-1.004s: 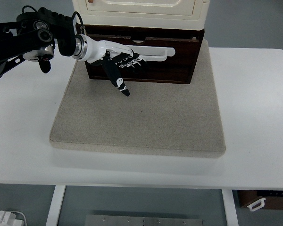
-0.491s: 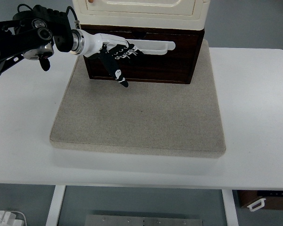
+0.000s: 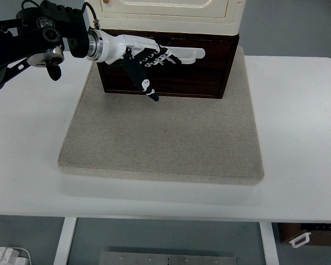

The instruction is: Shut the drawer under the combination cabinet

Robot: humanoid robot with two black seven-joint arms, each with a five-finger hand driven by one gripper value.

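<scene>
A cream combination cabinet [image 3: 171, 14] stands at the back of a grey mat [image 3: 163, 132]. Under it is a dark brown wooden drawer [image 3: 207, 74], its front almost level with the cabinet front. My left hand [image 3: 154, 58] comes in from the left and lies flat against the drawer front, fingers stretched out to the right, thumb hanging down. It holds nothing. The right arm is out of view.
The mat lies on a white table [image 3: 298, 127]. A brown box [image 3: 309, 234] with a white handle sits on the floor at the lower right, below the table edge. White cables [image 3: 3, 254] lie on the floor at the lower left.
My left hand has moved back and a little right against the drawer front. The drawer front has gone back toward the cabinet, and less of the drawer's top shows.
</scene>
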